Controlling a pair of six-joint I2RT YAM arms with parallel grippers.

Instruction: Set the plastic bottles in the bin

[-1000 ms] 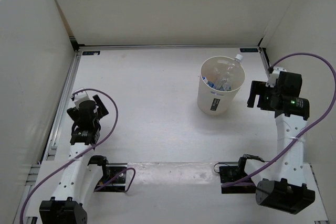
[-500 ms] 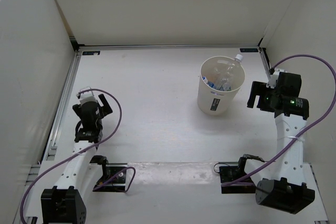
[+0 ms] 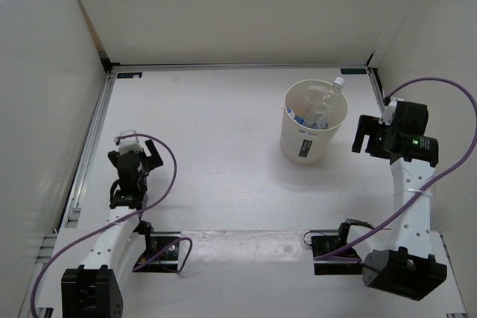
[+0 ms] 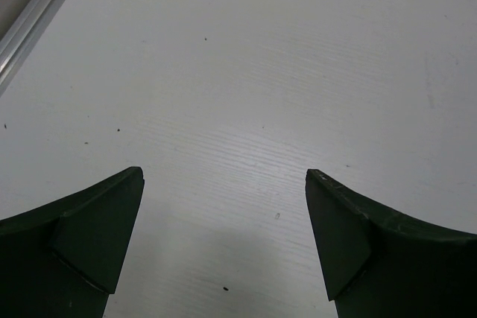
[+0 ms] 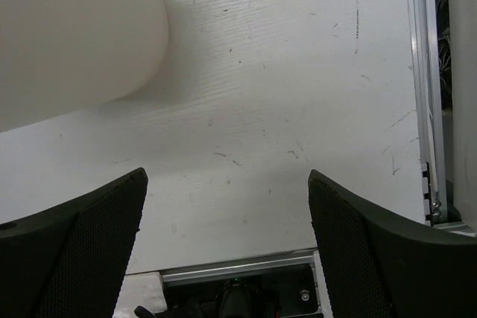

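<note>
The cream-white round plastic bucket stands upright at about two o'clock on the white table. The small clear plastic bottles with white caps lie inside it, one cap poking above the rim. The right gripper hangs just beside the bucket at its three o'clock, jaws apart with nothing between them. The left gripper, over at eight o'clock, is spread wide above the tabletop.

Tally by kind
One cream bin stands just left of the right claw, well apart from the left claw; at least two clear bottles lie inside it, the full number hidden; two claws, two purple cables.
</note>
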